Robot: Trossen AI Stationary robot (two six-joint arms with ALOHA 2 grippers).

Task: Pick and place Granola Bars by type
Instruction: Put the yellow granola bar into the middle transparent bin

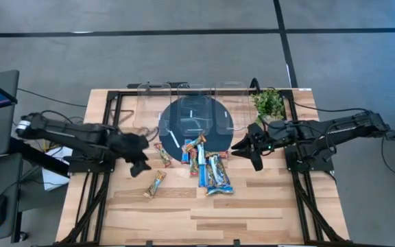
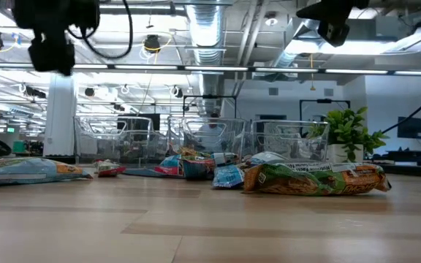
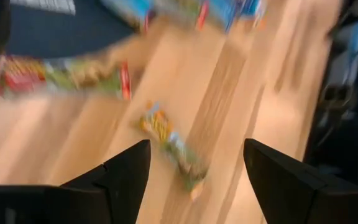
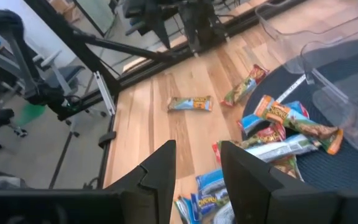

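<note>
Several granola bars lie on the wooden table. A tan one [image 1: 155, 184] [image 3: 169, 146] lies alone toward the near left. An orange-red one [image 1: 162, 155] [image 3: 61, 74] lies beside the dark round mat [image 1: 184, 113]. The rest are heaped [image 1: 208, 165] [image 4: 278, 130] on the mat's near edge and on the wood in front of it. My left gripper [image 1: 140, 165] [image 3: 194, 168] hangs open above the table, a little to the far left of the lone tan bar. My right gripper [image 1: 249, 152] [image 4: 197, 168] hovers open to the right of the heap, with nothing between its fingers.
Clear plastic bins [image 1: 184, 92] [image 4: 328, 37] stand along the far side, partly over the mat. A small green plant [image 1: 269, 103] [image 2: 346, 135] stands at the far right. Black frame rails run down both sides of the table. The nearest strip of the table is bare wood.
</note>
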